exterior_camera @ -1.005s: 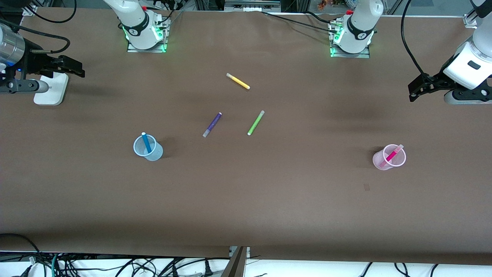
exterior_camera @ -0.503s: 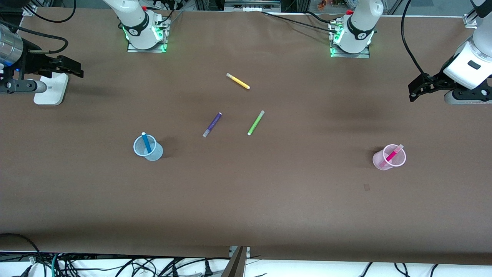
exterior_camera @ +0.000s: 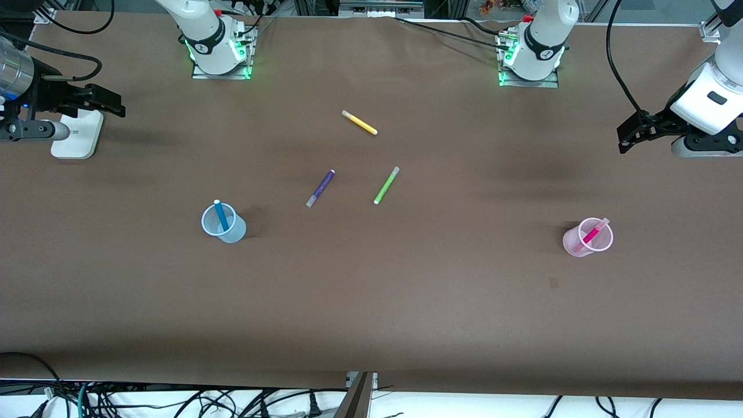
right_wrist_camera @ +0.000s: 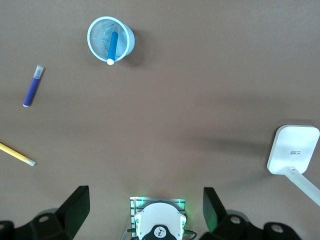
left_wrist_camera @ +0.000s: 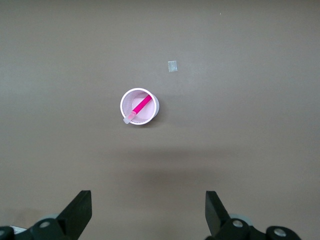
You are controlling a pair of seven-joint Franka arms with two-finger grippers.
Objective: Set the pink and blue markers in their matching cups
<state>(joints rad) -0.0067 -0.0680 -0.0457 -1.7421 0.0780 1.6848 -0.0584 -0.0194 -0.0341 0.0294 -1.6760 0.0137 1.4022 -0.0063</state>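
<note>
A brown table [exterior_camera: 371, 302] held two small ribbed plastic cups, each with a marker standing in it. The blue marker [exterior_camera: 221, 215] leaned inside the light blue cup [exterior_camera: 223, 223], toward the right arm's end of the table. The pink marker [exterior_camera: 592, 234] leaned inside the light pink cup [exterior_camera: 587, 238], toward the left arm's end, its pale end resting on the rim.

The right gripper [exterior_camera: 110, 103] hung in the air over the table's edge at the right arm's end, its fingers spread wide and holding nothing. The blue cup stood well apart from it, nearer the front camera. In the right wrist view the two dark fingers [right_wrist_camera: 75, 207] framed a white robot-arm base, with the blue cup [right_wrist_camera: 110, 39] well clear of them. A white stand [exterior_camera: 78, 134] sat on the table just beside this gripper.

The left gripper [exterior_camera: 630, 136] hung over the edge at the left arm's end, also spread open and empty. The pink cup stood well apart from it, nearer the front camera. The left wrist view showed the pink cup [left_wrist_camera: 140, 106] between and ahead of the open fingers [left_wrist_camera: 78, 212], untouched.

Three loose markers lay flat between the two grippers, well away from both: a purple marker [exterior_camera: 320, 187], a lime-green marker [exterior_camera: 386, 184] beside it, and a yellow marker [exterior_camera: 359, 122] closer to the arms' bases.
</note>
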